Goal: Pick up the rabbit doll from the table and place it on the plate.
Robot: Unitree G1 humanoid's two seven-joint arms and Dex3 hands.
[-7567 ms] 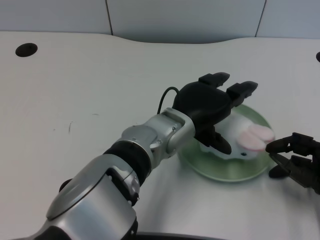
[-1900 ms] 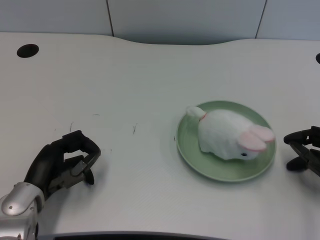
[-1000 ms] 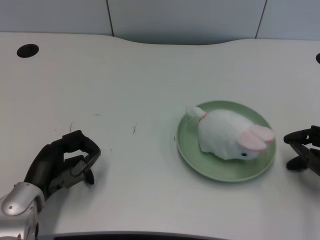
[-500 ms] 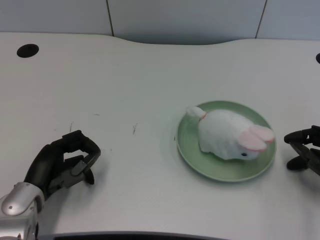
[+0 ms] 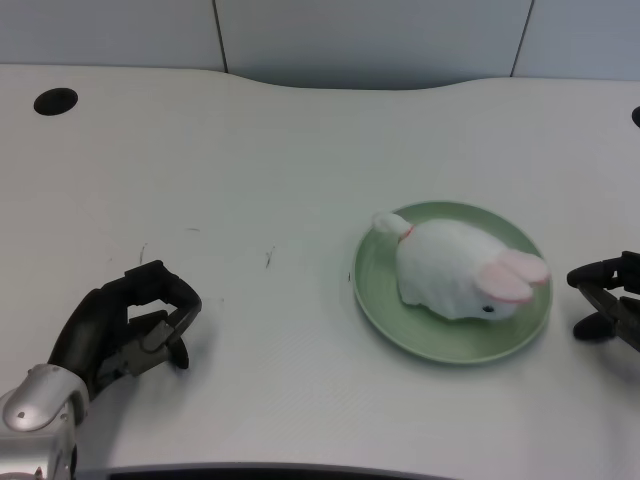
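Note:
The white rabbit doll (image 5: 453,267) with pink ears lies on the green plate (image 5: 375,290) at the centre right of the table. My left hand (image 5: 125,328) sits far from it at the lower left, near the table's front edge. Its fingers are curled in and hold nothing.
My right hand (image 5: 610,308) rests at the right edge, just beside the plate. A dark round hole (image 5: 54,100) marks the table's far left corner, and another (image 5: 636,114) shows at the far right. A grey wall runs behind the table.
Since 7.6 s ago my left hand moved away from the rabbit on the plate and drew back to the lower left. Over the last two seconds nothing has moved.

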